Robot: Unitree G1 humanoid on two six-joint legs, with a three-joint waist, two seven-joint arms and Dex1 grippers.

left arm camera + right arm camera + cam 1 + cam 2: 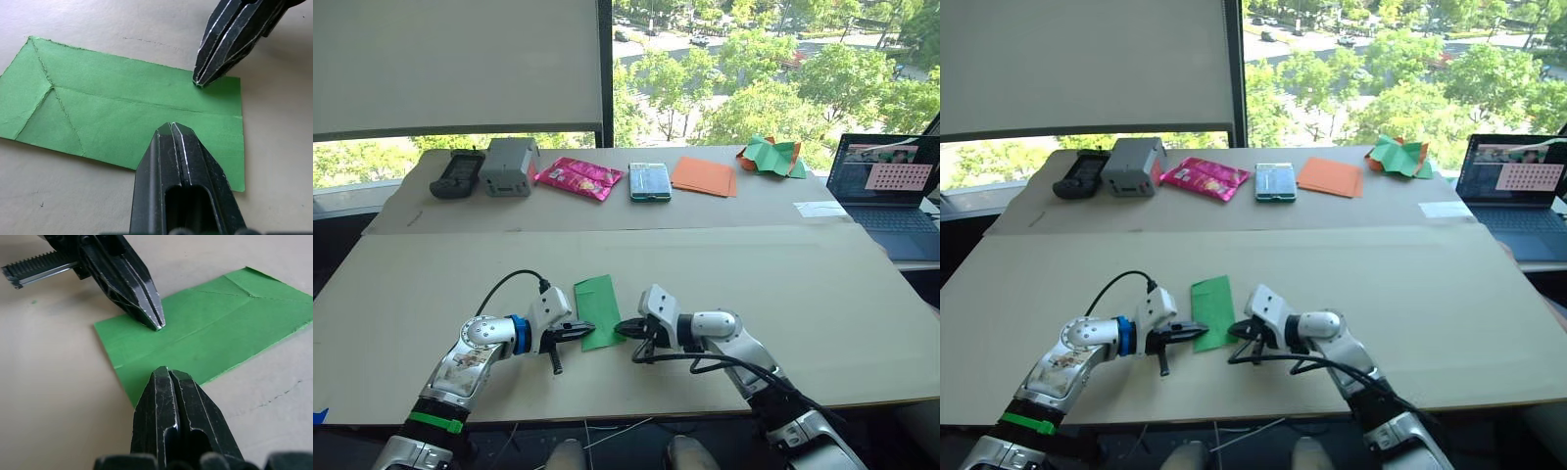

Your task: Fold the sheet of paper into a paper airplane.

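The sheet of paper (598,305) is a bright green strip lying flat on the near table, with a lengthwise crease and diagonal creases at its far end (54,90). My left gripper (591,331) is shut, and its tip (170,129) rests on the near end of the paper from the left. From the right, my right gripper (620,327) is also shut, its tip (164,373) at the paper's right edge. The two tips face each other across the paper's near end, a short gap apart. Neither holds the paper between its fingers.
The tan table top (773,284) is bare around the paper. Along the back lie a black handheld device (457,173), a grey box (509,166), a pink packet (579,178), a teal pack (649,181), orange sheets (705,176) and a crumpled green-and-orange heap (771,157). An open laptop (891,186) stands at the right.
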